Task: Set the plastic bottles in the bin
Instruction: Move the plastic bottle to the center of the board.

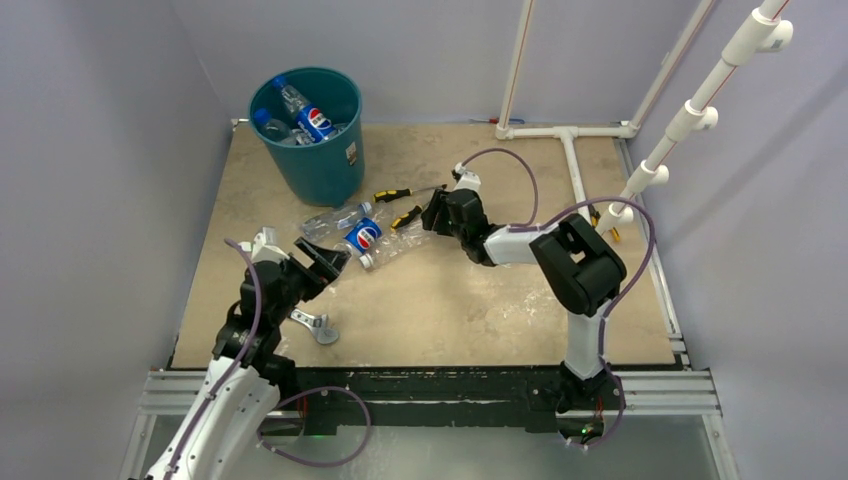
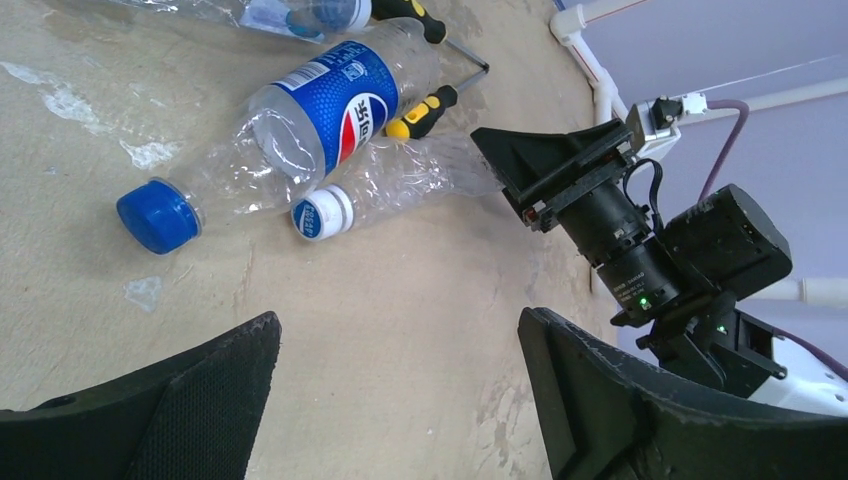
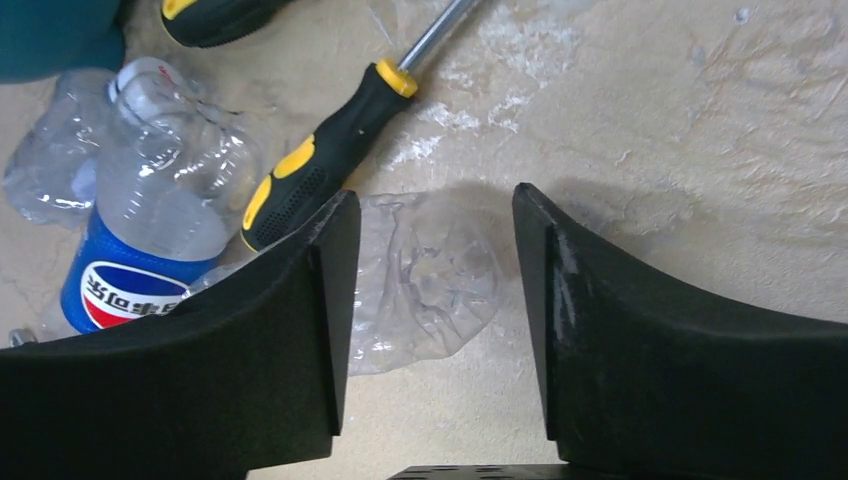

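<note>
While the left claw (image 2: 398, 320) hangs open over the counter (image 2: 400, 260) near the Pepsi bottle (image 2: 320, 110), the right claw (image 3: 432, 205) stands open astride a crumpled clear bottle (image 3: 430, 290) beside a screwdriver (image 3: 320, 160). Inside the bin (image 1: 325, 170) at the far left lie other bottles (image 1: 305, 118).

I see three bottles (image 1: 362, 236) lying flat beside the upright teal bin (image 1: 320, 172), more bottles (image 1: 312, 120) inside it.

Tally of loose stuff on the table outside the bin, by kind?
Plastic bottles: 3 (Pepsi-labelled, crushed white-capped, clear one nearest the bin)
Screwdrivers: 2
Wrench: 1
Total: 6
Yellow bit at far right is too hidden to count.
</note>
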Robot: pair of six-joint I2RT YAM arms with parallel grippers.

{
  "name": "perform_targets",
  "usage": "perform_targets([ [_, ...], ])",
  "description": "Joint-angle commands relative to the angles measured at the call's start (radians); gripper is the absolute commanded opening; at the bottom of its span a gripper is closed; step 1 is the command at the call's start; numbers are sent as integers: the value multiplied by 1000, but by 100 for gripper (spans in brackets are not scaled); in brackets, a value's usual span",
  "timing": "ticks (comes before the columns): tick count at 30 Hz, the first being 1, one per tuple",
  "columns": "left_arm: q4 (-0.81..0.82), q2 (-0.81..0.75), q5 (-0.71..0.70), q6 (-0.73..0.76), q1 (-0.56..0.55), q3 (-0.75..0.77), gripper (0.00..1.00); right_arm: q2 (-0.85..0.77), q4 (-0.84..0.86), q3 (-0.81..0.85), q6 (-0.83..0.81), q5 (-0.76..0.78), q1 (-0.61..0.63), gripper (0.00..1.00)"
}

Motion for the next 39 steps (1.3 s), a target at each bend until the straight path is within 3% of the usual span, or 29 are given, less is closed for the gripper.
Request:
perform_targets([
  [1, 74, 13, 48, -13, -5, -25, 88, -8, 22, -4, 1, -3, 2, 55],
  [8, 91, 16, 34, -20, -5, -42, 87, -96, 99, -169, 29, 2, 16, 45],
  [16, 112, 60, 38, -33, -5, -59, 87, -214, 125, -315, 68, 25, 117, 41],
  [23, 122, 56, 53, -39, -5, -79, 85, -357, 42, -364, 70, 85, 152, 63],
  [29, 146, 74, 96, -29, -37, -90, 84, -382, -25, -318, 16, 69, 150, 66],
  [35, 94, 97, 2, -27, -192, -95, 85, -364, -60, -294, -25, 19, 148, 72],
  [39, 83, 95, -16, -42, -219, -125, 85, -335, -74, -272, -67, -68, 148, 73],
])
